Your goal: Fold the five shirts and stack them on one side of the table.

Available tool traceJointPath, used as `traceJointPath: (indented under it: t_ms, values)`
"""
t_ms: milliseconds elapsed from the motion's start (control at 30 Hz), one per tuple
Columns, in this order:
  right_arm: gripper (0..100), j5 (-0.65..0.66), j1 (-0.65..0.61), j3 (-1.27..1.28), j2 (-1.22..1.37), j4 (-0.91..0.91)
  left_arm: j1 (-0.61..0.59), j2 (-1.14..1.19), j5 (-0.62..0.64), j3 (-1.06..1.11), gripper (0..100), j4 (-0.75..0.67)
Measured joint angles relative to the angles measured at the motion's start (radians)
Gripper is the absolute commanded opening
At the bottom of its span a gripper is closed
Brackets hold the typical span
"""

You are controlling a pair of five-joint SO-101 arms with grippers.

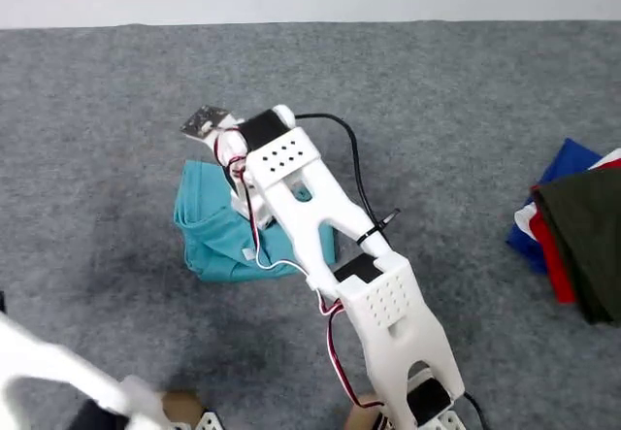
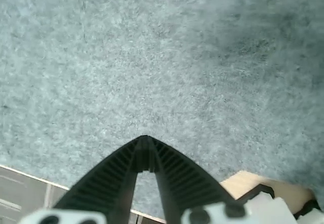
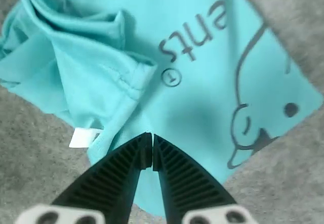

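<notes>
A teal shirt (image 1: 218, 236) lies crumpled on the grey carpeted table (image 1: 116, 110), left of centre. My right arm (image 1: 291, 173) stretches from the near edge over it. In the right wrist view the teal shirt (image 3: 202, 82) shows a dark print, folded sleeves and a white label (image 3: 83, 137). My right gripper (image 3: 152, 142) hangs just above the cloth, shut, with nothing between its fingers. My left gripper (image 2: 147, 150) is shut over bare grey carpet (image 2: 152, 57). The left arm (image 1: 58, 367) sits at the near left corner.
A pile of shirts (image 1: 582, 236), blue, white, red and dark green, lies at the right edge of the table. The table's near edge (image 2: 30, 176) and a wooden piece (image 2: 248, 181) show by the left gripper.
</notes>
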Motion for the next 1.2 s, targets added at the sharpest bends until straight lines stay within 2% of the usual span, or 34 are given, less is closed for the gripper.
traceJointPath:
  t_ms: [233,467,567,800,933,1067,1200]
  values:
    - [0.8,-0.002,0.0,0.015,0.026,-0.06,0.074,-0.256,0.0,0.195,0,-0.009]
    - [0.8,-0.002,-0.014,0.015,0.063,-0.101,0.075,-0.341,0.0,0.261,0,-0.063]
    - [0.8,-0.002,-0.078,0.015,0.063,-0.098,0.055,-0.342,0.0,0.267,0,-0.098]
    - [0.8,-0.002,-0.298,0.014,0.063,-0.023,-0.098,-0.342,0.0,0.325,0,-0.238]
    - [0.8,-0.002,-0.377,-0.023,0.026,0.009,-0.121,-0.342,0.0,0.348,0,-0.262]
    - [0.9,-0.002,-0.348,-0.034,-0.035,0.009,-0.121,-0.342,0.0,0.348,0,-0.262]
    - [0.9,0.035,-0.245,-0.04,-0.038,0.009,-0.124,-0.342,0.0,0.348,0,-0.262]
